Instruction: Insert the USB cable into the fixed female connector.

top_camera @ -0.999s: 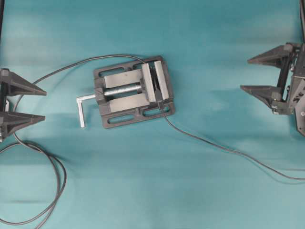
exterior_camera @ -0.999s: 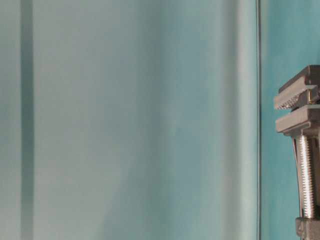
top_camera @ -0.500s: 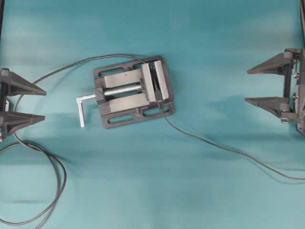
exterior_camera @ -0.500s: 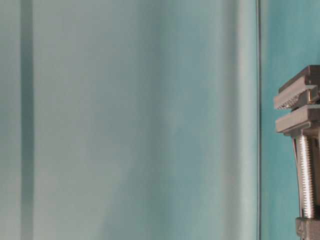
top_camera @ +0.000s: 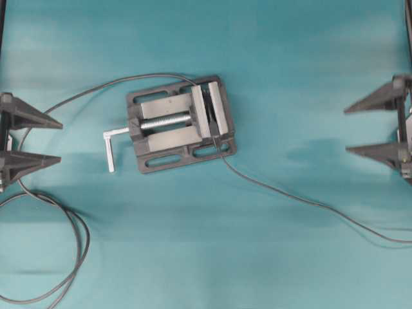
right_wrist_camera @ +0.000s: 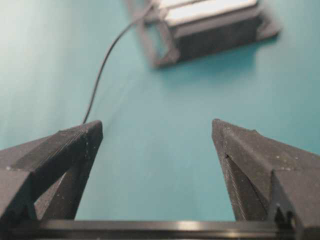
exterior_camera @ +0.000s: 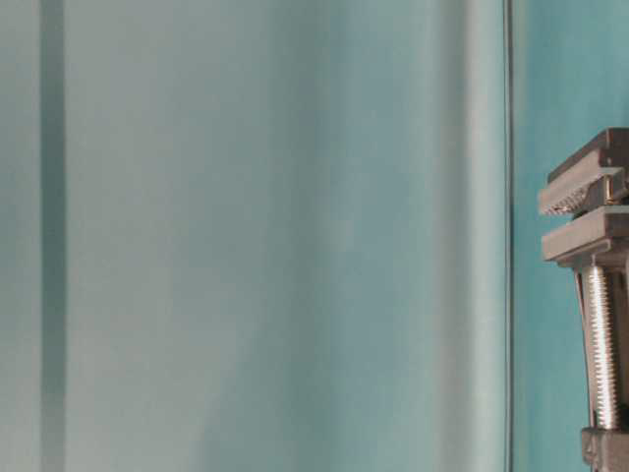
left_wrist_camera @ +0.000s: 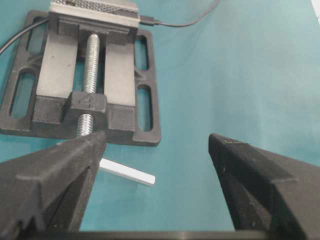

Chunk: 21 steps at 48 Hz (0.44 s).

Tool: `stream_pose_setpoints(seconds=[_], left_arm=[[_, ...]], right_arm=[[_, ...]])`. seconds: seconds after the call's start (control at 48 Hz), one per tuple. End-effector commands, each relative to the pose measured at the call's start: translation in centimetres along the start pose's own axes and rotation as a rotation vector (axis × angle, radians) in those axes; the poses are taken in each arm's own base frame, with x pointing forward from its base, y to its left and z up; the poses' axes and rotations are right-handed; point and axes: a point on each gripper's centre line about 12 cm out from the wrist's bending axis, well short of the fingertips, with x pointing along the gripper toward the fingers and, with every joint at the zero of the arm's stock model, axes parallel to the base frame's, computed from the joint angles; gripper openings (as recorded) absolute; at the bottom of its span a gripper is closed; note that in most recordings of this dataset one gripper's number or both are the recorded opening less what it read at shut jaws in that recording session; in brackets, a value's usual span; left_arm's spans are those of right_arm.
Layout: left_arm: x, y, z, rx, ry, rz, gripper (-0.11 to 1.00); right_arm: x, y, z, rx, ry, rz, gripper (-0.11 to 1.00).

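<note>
The thin grey USB cable runs from the right table edge to the dark metal vise. Its small black plug sits against the end of the vise's jaw gap. The female connector is hidden in that gap. Only its thicker black tail cable shows, arcing away to the left. My left gripper is open and empty at the left edge, pointing at the vise handle. At the right edge my right gripper is open and empty too, far from the vise.
The thick cable makes a loose loop on the teal mat at the front left. The vise's silver L-shaped handle sticks out toward the left gripper. In the table-level view only the vise's jaws and screw show at the right.
My right gripper has drawn back to the right, toward the table edge, still open. The left gripper, the vise and both cables have not moved.
</note>
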Motion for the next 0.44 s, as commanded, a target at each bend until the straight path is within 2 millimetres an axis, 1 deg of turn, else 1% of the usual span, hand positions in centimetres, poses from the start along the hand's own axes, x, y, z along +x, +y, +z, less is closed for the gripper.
stream_pose_setpoints(seconds=[0.0,0.125,0.416], left_arm=[[0.06,-0.09,0.45,0.007,-0.012,-0.001,0.99],[0.05,-0.11,0.53,0.007,-0.015,-0.002,0.99],[0.06,-0.06,0.35,0.007,-0.011,0.000,0.99]], right_arm=[[-0.01,0.18,0.89,-0.007,-0.010,0.009,0.90],[-0.03,0.11,1.28,-0.009,-0.027,0.002,0.90],[-0.01,0.35,0.47,-0.003,0.018,0.025,0.90]])
